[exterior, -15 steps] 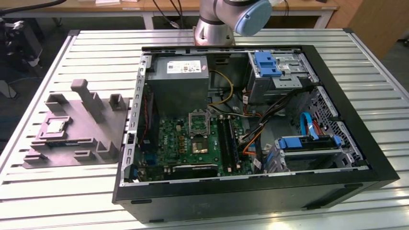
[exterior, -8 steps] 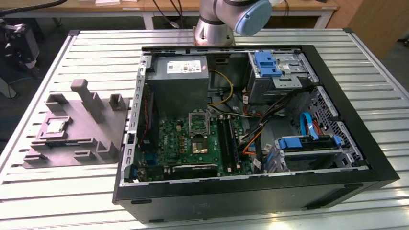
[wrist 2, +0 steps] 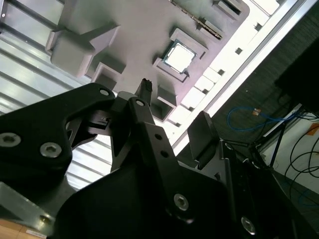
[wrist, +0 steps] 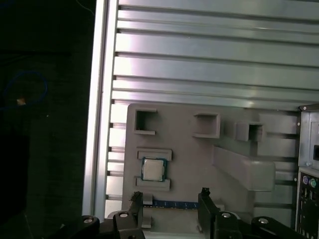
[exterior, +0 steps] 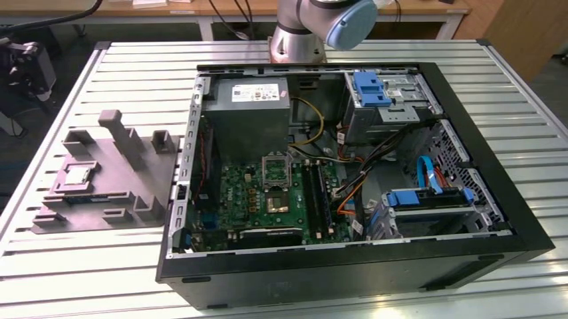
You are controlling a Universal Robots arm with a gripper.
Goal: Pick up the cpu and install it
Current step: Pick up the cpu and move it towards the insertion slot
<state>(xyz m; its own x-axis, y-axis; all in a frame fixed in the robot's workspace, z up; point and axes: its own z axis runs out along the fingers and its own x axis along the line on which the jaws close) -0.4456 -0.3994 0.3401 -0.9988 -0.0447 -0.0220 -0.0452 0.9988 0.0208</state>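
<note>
The cpu is a small silvery square lying flat in a shallow pocket of the grey fixture plate, at the exterior view's left beside the open computer case. Both wrist views look down on it from well above: the cpu and the cpu. My gripper hangs open above the fixture, its two dark fingers apart with nothing between them. In the second wrist view the gripper stands a short way off to one side of the chip. The dark socket sits on the green motherboard inside the case.
The black case lies open on a slatted metal table. Inside are a grey power-supply box, cables and blue drive brackets. A thin memory stick lies on the fixture near the chip. Raised blocks stand on the fixture.
</note>
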